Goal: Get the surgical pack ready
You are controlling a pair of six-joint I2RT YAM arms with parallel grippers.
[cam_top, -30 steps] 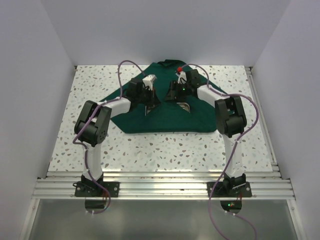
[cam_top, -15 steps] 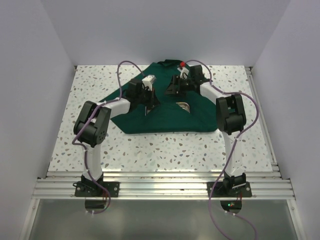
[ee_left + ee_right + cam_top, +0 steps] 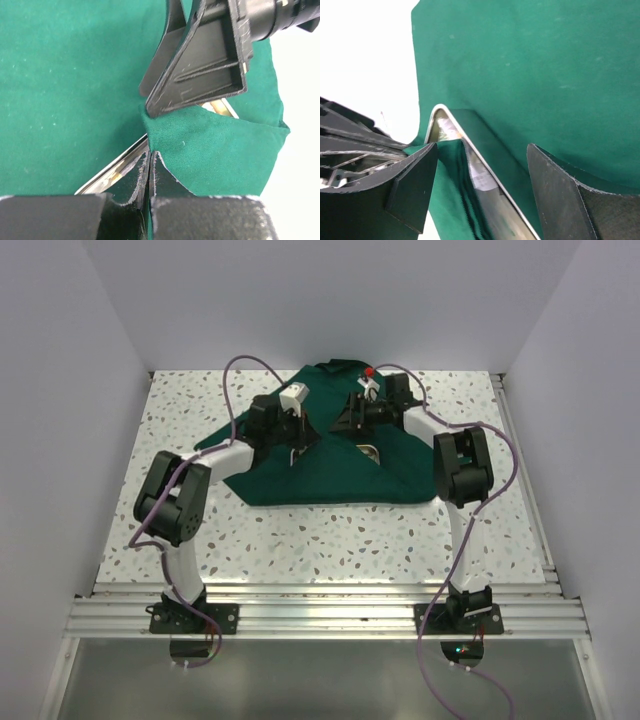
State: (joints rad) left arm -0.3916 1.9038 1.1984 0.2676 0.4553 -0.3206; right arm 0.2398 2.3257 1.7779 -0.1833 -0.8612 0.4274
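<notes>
The surgical pack is a dark green cloth (image 3: 320, 475) spread at the back middle of the table, with a shiny steel tray (image 3: 367, 451) partly showing from under it. My left gripper (image 3: 298, 447) is shut on a raised fold of the cloth (image 3: 215, 145), its tips (image 3: 150, 154) right above the tray's rim (image 3: 112, 170). My right gripper (image 3: 350, 420) hovers just behind it, open, its fingers (image 3: 415, 185) either side of the tray's corner (image 3: 440, 109) and holding nothing. The cloth fold (image 3: 452, 170) drapes into the tray. Instruments and gauze pouches are hidden.
The speckled table (image 3: 330, 540) lies bare in front of the cloth. White walls close in on the left, back and right. An aluminium rail (image 3: 330, 605) carries both arm bases at the near edge. Purple cables (image 3: 235, 380) loop over the arms.
My right gripper has opened wider and drawn slightly toward the back. The left arm's elbow has swung out to the left while its gripper stays shut on the cloth fold.
</notes>
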